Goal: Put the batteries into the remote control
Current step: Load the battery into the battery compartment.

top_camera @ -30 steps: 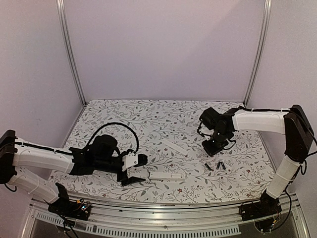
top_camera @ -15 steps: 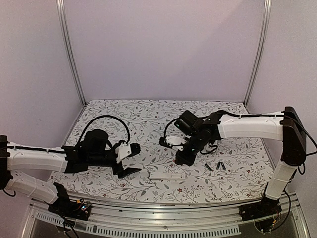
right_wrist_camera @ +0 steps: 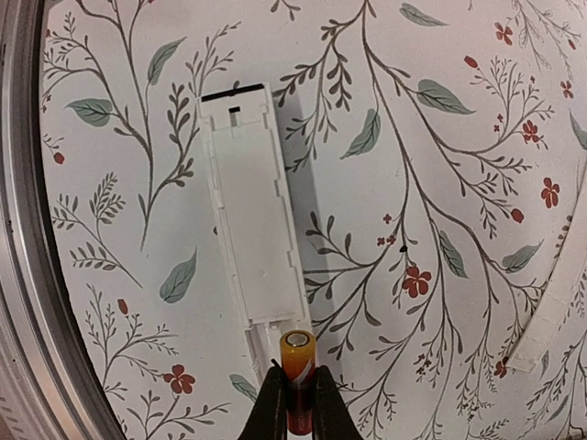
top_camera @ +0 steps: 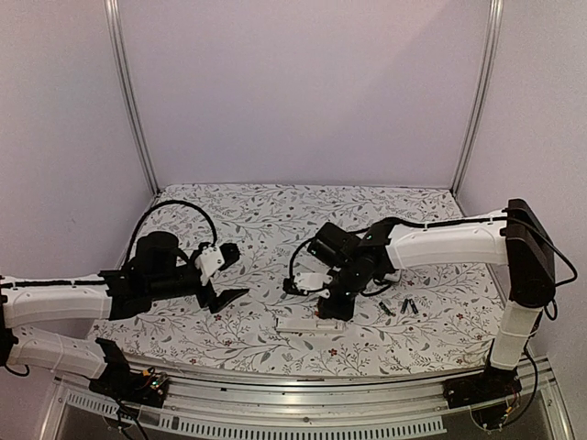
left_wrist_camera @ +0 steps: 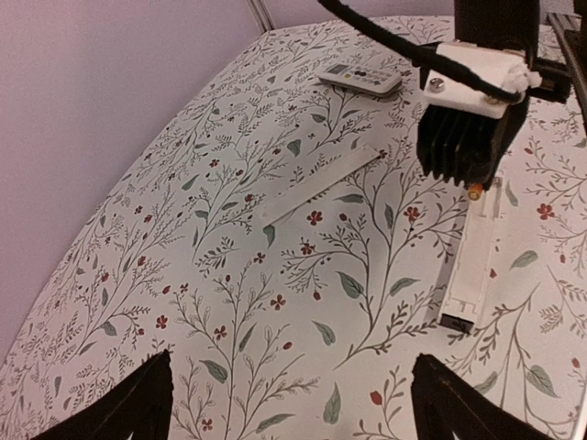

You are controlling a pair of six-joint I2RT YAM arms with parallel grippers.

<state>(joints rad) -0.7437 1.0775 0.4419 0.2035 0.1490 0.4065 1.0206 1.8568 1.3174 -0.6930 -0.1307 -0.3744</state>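
Observation:
The white remote control [right_wrist_camera: 248, 211] lies back side up on the flowered cloth, its battery bay [right_wrist_camera: 261, 344] uncovered at the end nearest my right gripper. My right gripper [right_wrist_camera: 296, 403] is shut on a red-and-orange battery [right_wrist_camera: 297, 362], held just over that bay. From above, the right gripper [top_camera: 327, 310] hangs over the remote control [top_camera: 307, 324]. Two or three black batteries [top_camera: 400, 307] lie to its right. My left gripper [top_camera: 237, 272] stands open and empty, left of the remote; its dark fingertips [left_wrist_camera: 138, 403] frame bare cloth.
A thin white cover strip [left_wrist_camera: 321, 188] lies on the cloth beyond the remote and shows again as a strip [right_wrist_camera: 550, 312] at the right edge. A second remote [left_wrist_camera: 359, 80], buttons up, lies farther back. The metal rail [right_wrist_camera: 18, 275] runs along the table's near edge.
My right arm has swung left and down from the loose batteries to the remote's open end, battery in its grip. The left arm has drawn back to the left, jaws slightly wider.

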